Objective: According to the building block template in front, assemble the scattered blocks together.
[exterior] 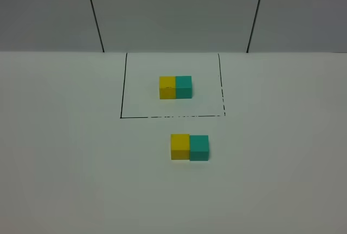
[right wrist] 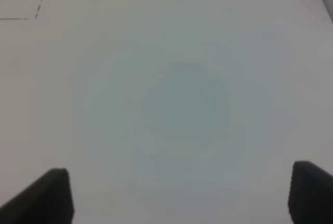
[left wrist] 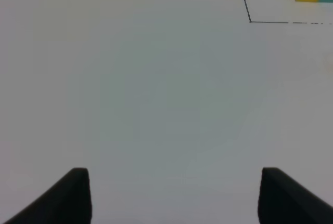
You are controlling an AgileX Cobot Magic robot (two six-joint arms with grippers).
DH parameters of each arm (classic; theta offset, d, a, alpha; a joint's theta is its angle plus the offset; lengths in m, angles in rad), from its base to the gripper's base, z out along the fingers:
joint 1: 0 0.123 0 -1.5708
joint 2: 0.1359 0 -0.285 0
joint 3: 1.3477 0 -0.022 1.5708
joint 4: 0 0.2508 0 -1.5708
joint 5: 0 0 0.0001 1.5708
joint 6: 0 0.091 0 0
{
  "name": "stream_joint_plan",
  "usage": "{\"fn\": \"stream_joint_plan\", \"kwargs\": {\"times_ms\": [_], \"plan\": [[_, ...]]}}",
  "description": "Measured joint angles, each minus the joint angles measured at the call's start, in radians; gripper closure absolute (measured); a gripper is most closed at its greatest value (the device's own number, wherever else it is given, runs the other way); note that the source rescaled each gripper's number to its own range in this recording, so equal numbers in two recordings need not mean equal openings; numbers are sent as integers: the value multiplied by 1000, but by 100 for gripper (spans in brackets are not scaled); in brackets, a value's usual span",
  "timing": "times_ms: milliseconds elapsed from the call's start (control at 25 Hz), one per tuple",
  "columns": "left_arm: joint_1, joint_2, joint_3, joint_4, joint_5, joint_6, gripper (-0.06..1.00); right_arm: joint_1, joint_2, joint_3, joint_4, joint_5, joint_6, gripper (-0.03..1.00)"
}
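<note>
Exterior high view shows the scattered blocks as a yellow cube and a teal-green cube, touching side by side on the white table, yellow on the left as in the building block template. The teal cube is set slightly nearer the camera than the yellow one, so the joint is judged nearly but not exactly flush. The template is seen beyond them, inside the black drawn rectangle.

Both cubes are judged light, stiff and matte, so little slipping is expected; each would best be taken across two opposite flat side faces, and a light nudge is likely enough to shift one.

Neither arm is seen from the high camera. The left gripper is shown only by the left wrist view: its jaws are spread wide over bare table, holding nothing, with the framed yellow cube and a corner of the rectangle well ahead of them and off to one side. The right gripper is likewise seen with jaws wide apart and empty; only a rectangle corner and a sliver of the framed teal cube lie far ahead. The loose pair is shown by neither wrist view.
</note>
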Motion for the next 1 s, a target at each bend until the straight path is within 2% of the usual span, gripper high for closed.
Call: {"fn": "stream_joint_plan", "kwargs": {"times_ms": [1000], "plan": [[0, 0, 0, 0, 0, 0, 47, 0, 0, 0, -57, 0, 74, 29]]}}
